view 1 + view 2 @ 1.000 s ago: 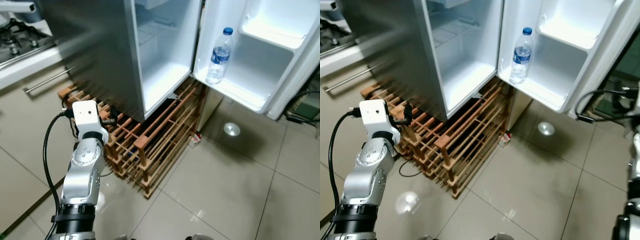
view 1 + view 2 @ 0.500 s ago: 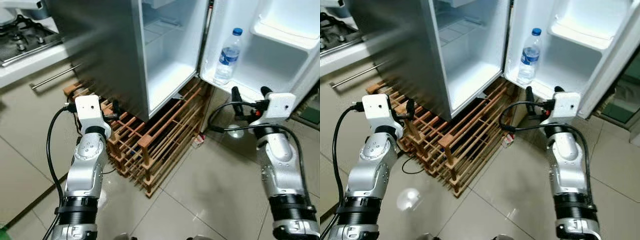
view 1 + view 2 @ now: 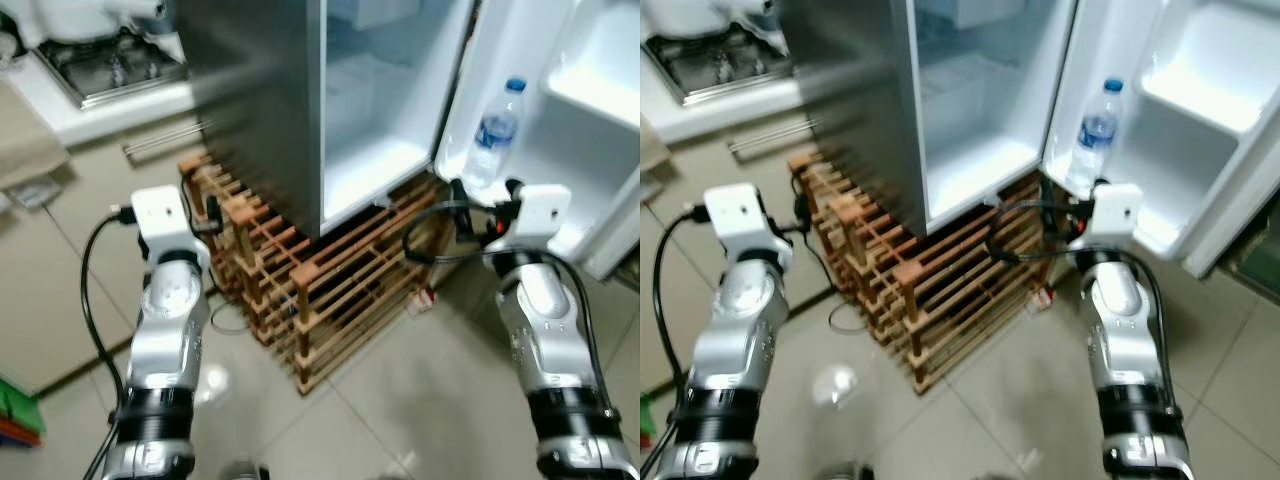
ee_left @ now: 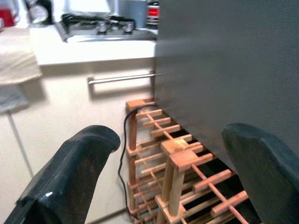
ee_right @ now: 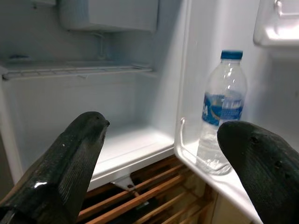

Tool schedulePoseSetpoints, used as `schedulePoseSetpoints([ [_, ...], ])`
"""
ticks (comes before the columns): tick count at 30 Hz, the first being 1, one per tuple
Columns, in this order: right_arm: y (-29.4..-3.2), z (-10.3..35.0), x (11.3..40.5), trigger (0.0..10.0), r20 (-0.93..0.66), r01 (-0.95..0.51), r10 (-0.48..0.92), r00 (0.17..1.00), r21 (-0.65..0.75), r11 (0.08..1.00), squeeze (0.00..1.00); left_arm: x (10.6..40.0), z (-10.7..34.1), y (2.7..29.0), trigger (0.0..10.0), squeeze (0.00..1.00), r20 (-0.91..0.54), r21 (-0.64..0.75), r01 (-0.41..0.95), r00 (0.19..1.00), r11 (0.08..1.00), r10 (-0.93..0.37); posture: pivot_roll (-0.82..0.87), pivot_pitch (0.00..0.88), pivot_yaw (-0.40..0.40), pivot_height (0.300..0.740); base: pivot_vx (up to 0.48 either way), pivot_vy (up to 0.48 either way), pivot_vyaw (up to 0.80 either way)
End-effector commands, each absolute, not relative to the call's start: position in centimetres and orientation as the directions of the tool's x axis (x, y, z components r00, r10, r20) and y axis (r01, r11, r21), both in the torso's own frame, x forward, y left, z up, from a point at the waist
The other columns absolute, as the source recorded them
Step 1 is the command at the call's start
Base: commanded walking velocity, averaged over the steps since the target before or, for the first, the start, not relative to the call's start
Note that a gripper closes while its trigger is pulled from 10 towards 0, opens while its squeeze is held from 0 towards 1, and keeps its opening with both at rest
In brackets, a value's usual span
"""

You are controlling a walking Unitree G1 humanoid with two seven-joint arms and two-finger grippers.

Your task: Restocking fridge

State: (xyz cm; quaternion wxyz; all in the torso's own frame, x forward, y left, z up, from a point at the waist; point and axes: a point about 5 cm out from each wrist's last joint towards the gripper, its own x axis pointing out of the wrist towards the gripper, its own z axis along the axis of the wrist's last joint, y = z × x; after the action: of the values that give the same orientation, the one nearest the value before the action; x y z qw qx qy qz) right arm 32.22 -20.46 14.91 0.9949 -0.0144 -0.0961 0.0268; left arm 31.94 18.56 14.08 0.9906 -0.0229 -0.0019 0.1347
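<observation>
Your water bottle [image 3: 495, 133] stands upright on the lower shelf of the open fridge door [image 3: 545, 120], just beyond and slightly left of your right gripper [image 3: 487, 192], whose fingers are spread wide and empty. That arm is far nearer; the left gripper [image 3: 213, 212], also spread, sits by the wooden rack [image 3: 330, 290]. Since a second ago, the right arm has risen into view and the camera has shifted.

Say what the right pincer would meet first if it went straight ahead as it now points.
Probably the lower edge of the open fridge, near the door hinge; the water bottle on the door shelf sits slightly off that line. Depth is unclear.
</observation>
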Motion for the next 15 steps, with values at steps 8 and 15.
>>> schedulePoseSetpoints([
  [8, -20.38, 15.55, 32.89, 10.0, 0.198, -0.061, 0.069, 0.978, -0.047, 0.997, 0.0, 32.38, 14.07, 18.39, 10.0, 0.0, 0.004, 0.001, -0.267, 0.964, 0.964, 0.267, -0.07, 0.0, -0.007, 0.74, 0.062, -0.102, 0.13],
  [15, -20.56, 15.4, 32.76, 10.0, 0.21, -0.037, 0.046, 0.977, -0.048, 0.998, 0.0, 32.58, 14.03, 18.4, 10.0, 0.0, -0.002, 0.025, -0.256, 0.967, 0.966, 0.256, -0.07, 0.0, 0.004, 0.74, 0.069, -0.118, 0.37],
])
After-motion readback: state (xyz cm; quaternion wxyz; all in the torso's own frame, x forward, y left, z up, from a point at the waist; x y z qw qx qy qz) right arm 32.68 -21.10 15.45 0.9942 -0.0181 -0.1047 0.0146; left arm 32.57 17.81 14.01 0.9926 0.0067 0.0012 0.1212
